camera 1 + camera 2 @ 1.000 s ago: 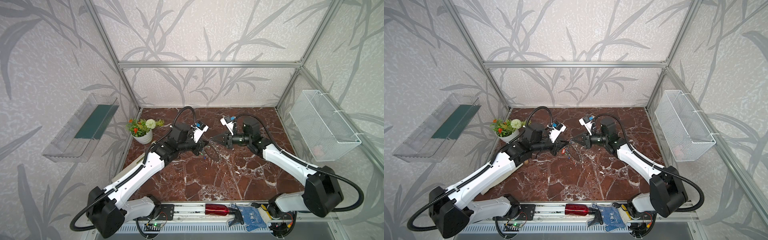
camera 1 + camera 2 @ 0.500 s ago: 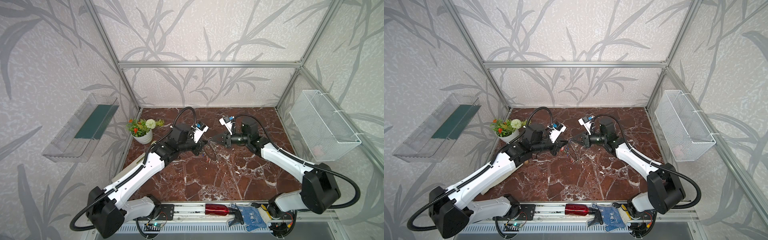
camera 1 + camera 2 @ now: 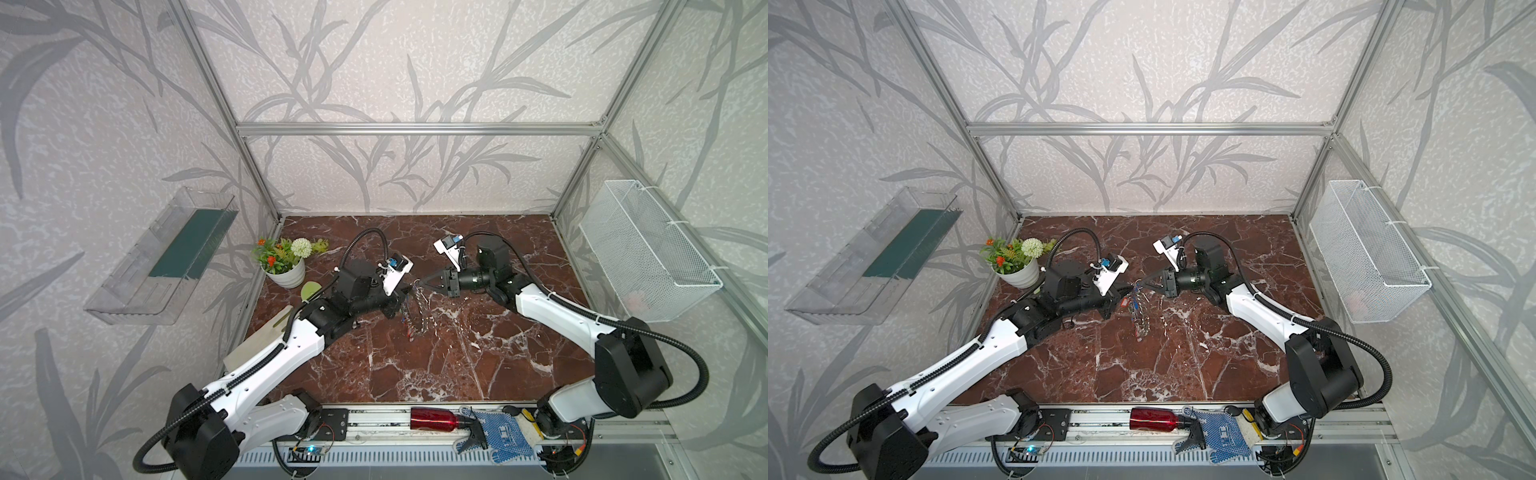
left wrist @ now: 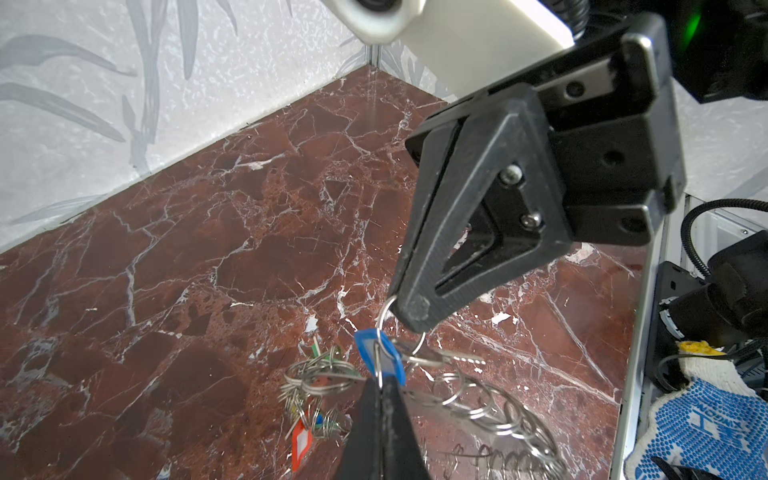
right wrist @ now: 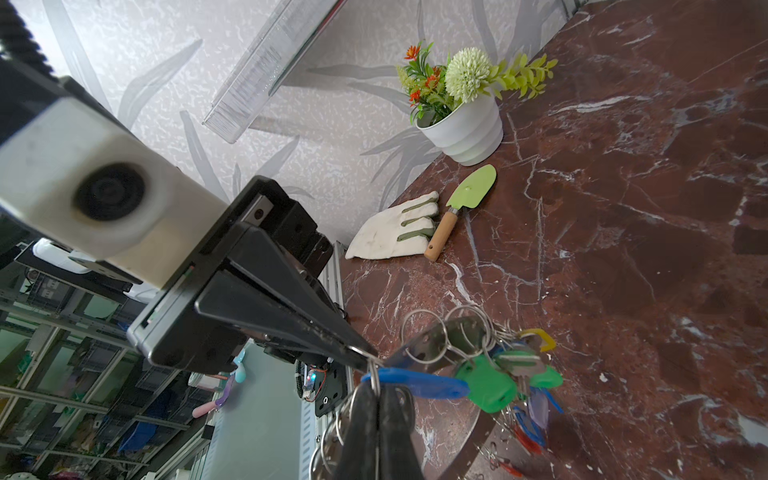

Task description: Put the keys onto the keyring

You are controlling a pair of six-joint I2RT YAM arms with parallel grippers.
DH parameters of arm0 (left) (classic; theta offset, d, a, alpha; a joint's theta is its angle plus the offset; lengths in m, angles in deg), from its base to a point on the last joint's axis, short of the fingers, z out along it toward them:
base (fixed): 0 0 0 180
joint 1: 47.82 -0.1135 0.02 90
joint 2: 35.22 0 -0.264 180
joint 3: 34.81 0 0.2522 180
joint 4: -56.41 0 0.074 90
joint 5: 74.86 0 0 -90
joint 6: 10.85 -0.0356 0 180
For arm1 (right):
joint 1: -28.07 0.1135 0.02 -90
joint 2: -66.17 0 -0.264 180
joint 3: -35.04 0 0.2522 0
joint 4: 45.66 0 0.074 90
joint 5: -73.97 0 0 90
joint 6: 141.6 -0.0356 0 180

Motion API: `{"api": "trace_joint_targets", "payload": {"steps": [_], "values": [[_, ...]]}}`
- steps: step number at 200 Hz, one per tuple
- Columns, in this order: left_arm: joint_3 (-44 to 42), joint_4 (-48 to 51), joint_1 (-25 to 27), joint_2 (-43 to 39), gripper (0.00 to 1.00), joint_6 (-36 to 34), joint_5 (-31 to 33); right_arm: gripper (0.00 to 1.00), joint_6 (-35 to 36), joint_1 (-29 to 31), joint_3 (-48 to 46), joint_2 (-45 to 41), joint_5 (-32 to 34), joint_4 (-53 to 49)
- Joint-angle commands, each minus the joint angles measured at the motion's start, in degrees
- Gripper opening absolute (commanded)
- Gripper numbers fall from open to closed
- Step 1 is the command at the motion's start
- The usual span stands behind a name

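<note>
Both grippers meet tip to tip in mid-air above the marble table (image 3: pixel 436 365). My left gripper (image 4: pixel 380 384) is shut on the thin wire ring running through the blue tag (image 4: pixel 380 353) of a silver key (image 4: pixel 451 356). My right gripper (image 5: pixel 376 388) is shut on a small split ring (image 4: pixel 401 328) right beside that tag. Below them hangs the keyring (image 4: pixel 490 409), a flat grey band fringed with wire rings, seen edge-on in both top views (image 3: pixel 419 311) (image 3: pixel 1140 311). Several keys with green (image 5: pixel 486 388), yellow, lilac and red tags dangle from it in a bunch.
A white pot of flowers (image 3: pixel 286 272) stands at the back left, with a green trowel (image 5: pixel 473 187) and a white glove (image 5: pixel 395 228) beside it. A wire basket (image 3: pixel 648 249) hangs on the right wall, a clear shelf (image 3: pixel 166 257) on the left. A red bottle (image 3: pixel 432 417) lies on the front rail.
The left arm has shifted, uncovering the green trowel, and the hanging keyring has swung round. Both grippers stay shut and tip to tip; the right arm's elbow has shifted slightly.
</note>
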Motion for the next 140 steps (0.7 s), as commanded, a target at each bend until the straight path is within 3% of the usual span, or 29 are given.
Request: {"api": "trace_joint_targets", "payload": {"steps": [1, 63, 140], "values": [[-0.6, -11.4, 0.4, -3.6, 0.00, -1.7, 0.2, 0.00, 0.4, -0.3, 1.9, 0.8, 0.4, -2.6], [-1.2, -15.1, 0.7, -4.4, 0.00, -2.9, 2.5, 0.00, 2.3, -0.3, 3.8, 1.5, -0.6, -6.0], [-0.4, -11.9, 0.9, -3.5, 0.00, -6.0, 2.1, 0.00, 1.9, -3.0, 2.8, -3.4, 2.3, -4.3]]}}
